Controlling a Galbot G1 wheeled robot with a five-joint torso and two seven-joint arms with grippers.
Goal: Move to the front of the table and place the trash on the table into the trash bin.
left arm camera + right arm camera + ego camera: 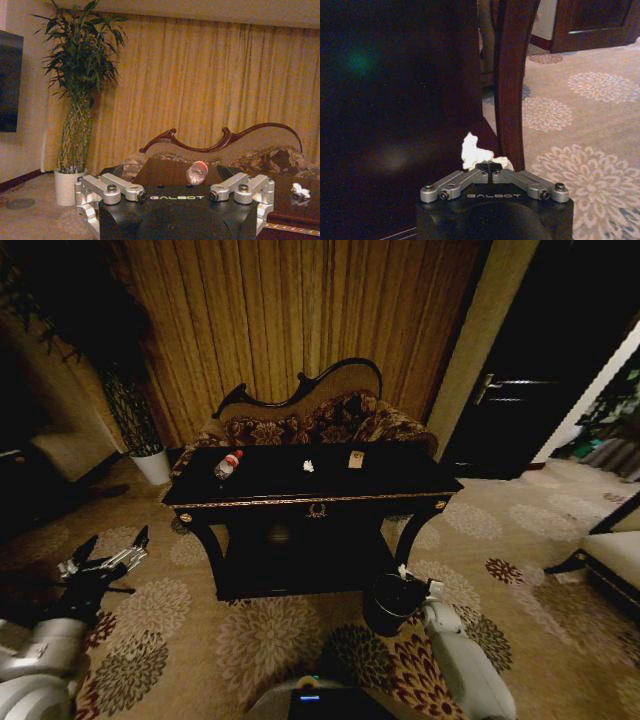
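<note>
R tool [491, 170] clamped on white paper wad [471, 151], lower right of head frame over trash bin [392, 602]. Risk: wad snags on fingers, misses bin. L tool [112, 558] open, lower left. Bottle [227, 465], packet [355, 459] on tabletop [400, 475], centre frame.

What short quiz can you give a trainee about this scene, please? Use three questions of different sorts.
1. True or false: the bottle lies on its side on the table.
2. What does the right gripper hold, low beside the trash bin?
A. a white paper piece
B. the bottle
C. nothing
3. How many pieces of trash lie on the tabletop?

Key:
1. True.
2. A. The fingers are shut on it.
3. Three: the bottle, a paper wad and a tan packet.
</note>
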